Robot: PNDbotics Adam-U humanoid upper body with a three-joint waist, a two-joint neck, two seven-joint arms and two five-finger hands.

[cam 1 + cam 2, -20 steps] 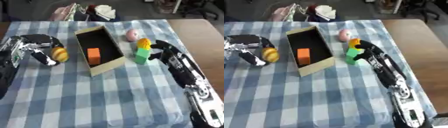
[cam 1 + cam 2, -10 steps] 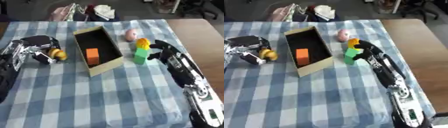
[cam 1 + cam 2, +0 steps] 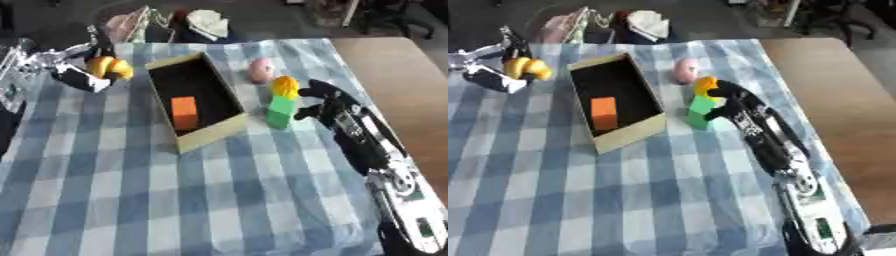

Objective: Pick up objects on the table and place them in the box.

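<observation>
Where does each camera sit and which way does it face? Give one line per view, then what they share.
Left eye view: in the head, looking down at the checked table; left robot hand holding the yellow object at upper left, right robot hand by the green block.
Right eye view: beside it, same downward look, scene shifted left; both arms show.
Shared: the box with the orange block, the pink object.

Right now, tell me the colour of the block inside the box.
Orange block, clearest in the left eye view.
</observation>
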